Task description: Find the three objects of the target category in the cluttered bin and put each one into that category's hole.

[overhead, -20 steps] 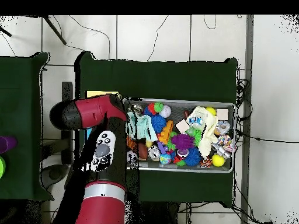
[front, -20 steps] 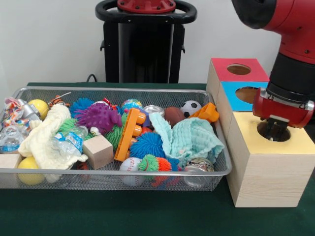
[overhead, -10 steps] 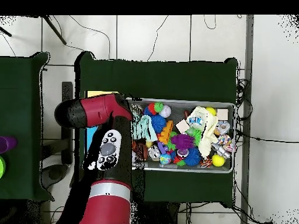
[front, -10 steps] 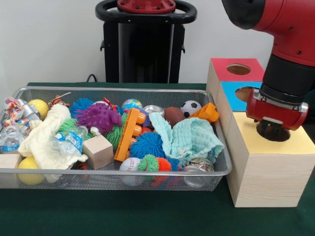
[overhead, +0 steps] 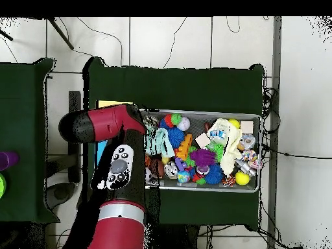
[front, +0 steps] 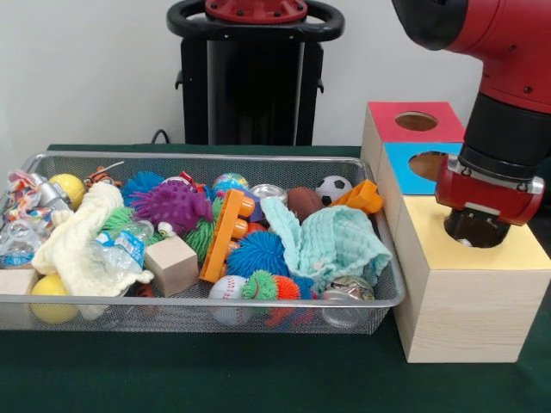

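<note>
Right now I am hanging my gripper (front: 475,232) just above the yellow-topped box (front: 469,297), the nearest of three wooden boxes standing in a row beside the wire mesh bin (front: 198,303). From the front I am showing only the round dark underside below my red wrist collar, so I cannot tell whether the fingers are apart or together, nor whether anything is sitting between them. My wrist is covering the yellow top's hole. Behind the yellow-topped box the blue-topped box (front: 411,176) and then the red-topped box (front: 413,122) are each showing a round hole cut in the coloured top; the sides are pale, grained wood.

The bin is lying with its long axis running away from the yellow-topped box, across the green cloth. Closest to that box, inside the bin, a crinkled mint-green cloth (front: 331,241) is draped over the heap, with an orange plastic piece (front: 363,197) and a small soccer ball (front: 333,188) behind it and a shiny metal can (front: 344,292) against the front mesh. Farther from the box an orange toy with yellow pegs (front: 226,234) is leaning with its long axis tilted up toward the back of the bin, beside a spiky blue ball (front: 258,253), a spiky purple ball (front: 175,205) and a stitched baseball (front: 228,290). Farther still are a plain wooden cube (front: 171,265), a nubbly cream cloth (front: 79,241) and a smooth yellow ball (front: 52,297).
</note>
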`<state>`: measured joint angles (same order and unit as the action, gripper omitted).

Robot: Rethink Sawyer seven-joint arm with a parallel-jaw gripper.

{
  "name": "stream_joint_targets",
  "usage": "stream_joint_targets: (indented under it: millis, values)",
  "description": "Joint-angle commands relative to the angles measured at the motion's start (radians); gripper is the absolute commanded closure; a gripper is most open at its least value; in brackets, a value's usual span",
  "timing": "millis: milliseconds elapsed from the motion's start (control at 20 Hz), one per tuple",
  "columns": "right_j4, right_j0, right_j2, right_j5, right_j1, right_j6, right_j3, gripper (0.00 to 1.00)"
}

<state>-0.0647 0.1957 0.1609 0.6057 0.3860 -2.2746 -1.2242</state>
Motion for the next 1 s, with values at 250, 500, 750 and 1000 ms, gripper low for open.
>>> stream_joint_targets:
  millis: [250,500,750,1000]
  values:
    - [-0.045,-0.051,-0.062,0.041,-0.003,0.025,-0.126,0.0]
    - [-0.026,-0.07,-0.076,0.052,-0.001,0.022,-0.128,0.0]
    - [-0.018,-0.086,-0.089,0.076,0.018,0.035,-0.134,0.0]
    - [-0.014,-0.115,-0.103,0.188,0.068,0.085,-0.114,0.0]
